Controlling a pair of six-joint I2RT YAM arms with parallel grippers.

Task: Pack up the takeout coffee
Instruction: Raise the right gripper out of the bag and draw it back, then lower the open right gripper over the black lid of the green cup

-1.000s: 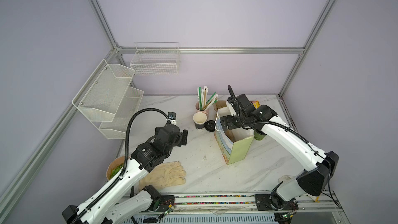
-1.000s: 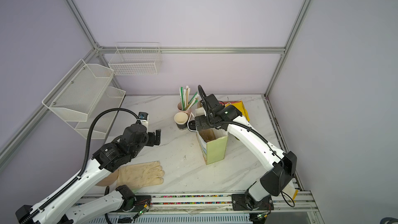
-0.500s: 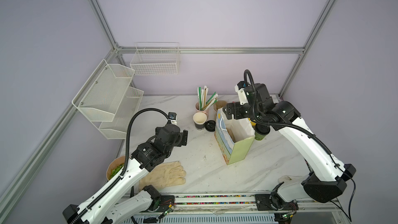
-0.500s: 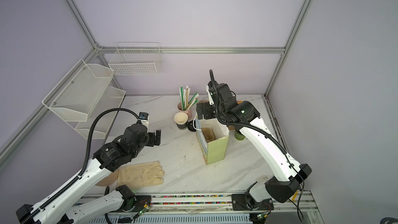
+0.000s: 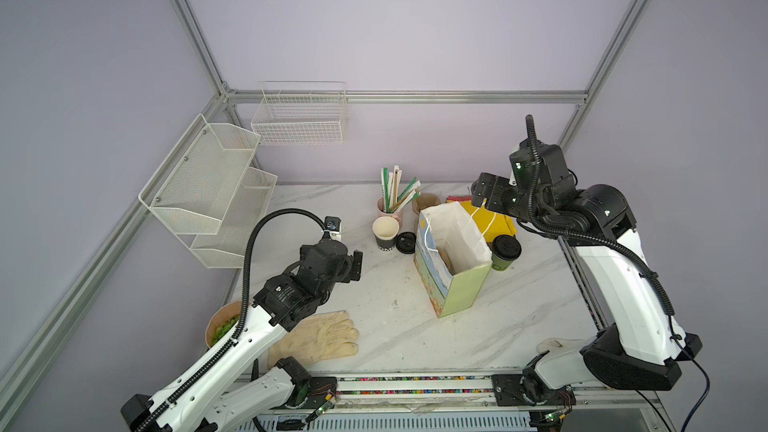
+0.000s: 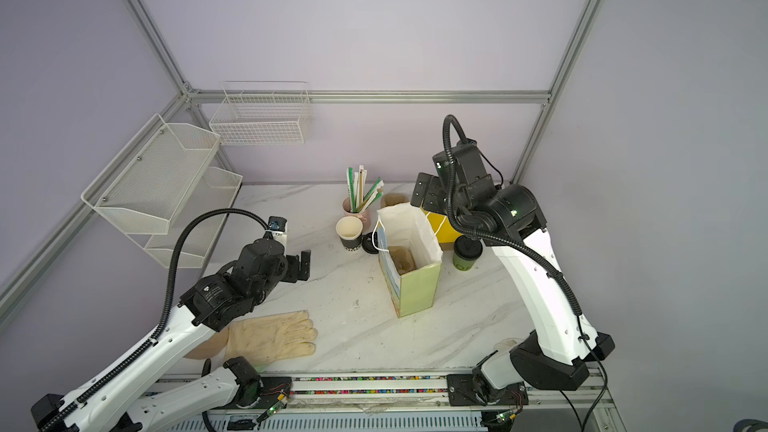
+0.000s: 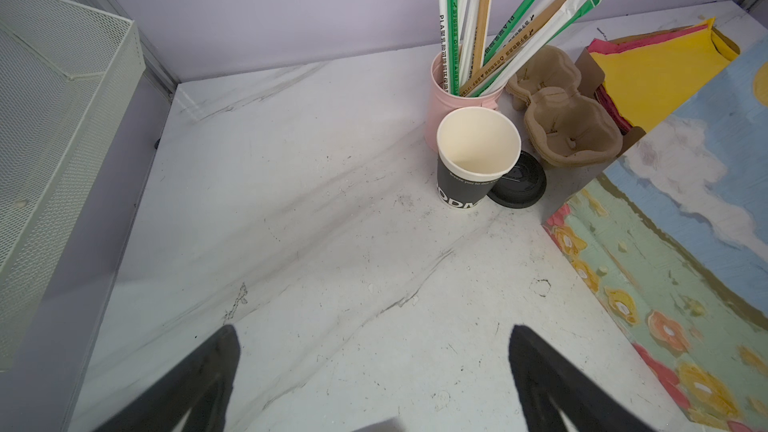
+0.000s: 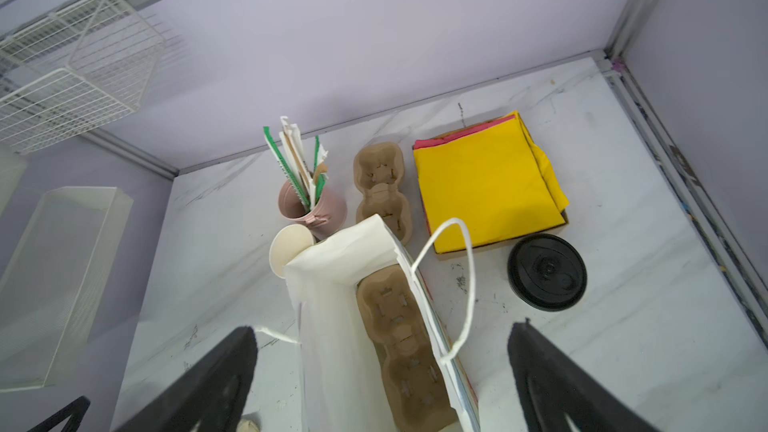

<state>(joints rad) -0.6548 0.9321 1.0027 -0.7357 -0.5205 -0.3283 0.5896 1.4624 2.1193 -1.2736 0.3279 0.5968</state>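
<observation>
Green takeout coffee [image 5: 505, 253], black "ODA" cup [image 7: 457, 191]

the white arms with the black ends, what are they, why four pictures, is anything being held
They are two robot arms fixed at the front of a white marble table. Each ends in a two-fingered pincer: the left pincer and the right pincer, both open and holding nothing. Two pictures look down on the whole scene from above; the other two come from a camera on each wrist. On the table stand a light green paper cup with a black lid, beside it an open paper bag with a green side and a brown cardboard cup carrier inside, a lidless black paper cup, a pink cup of wrapped straws, and a cream work glove.
</observation>
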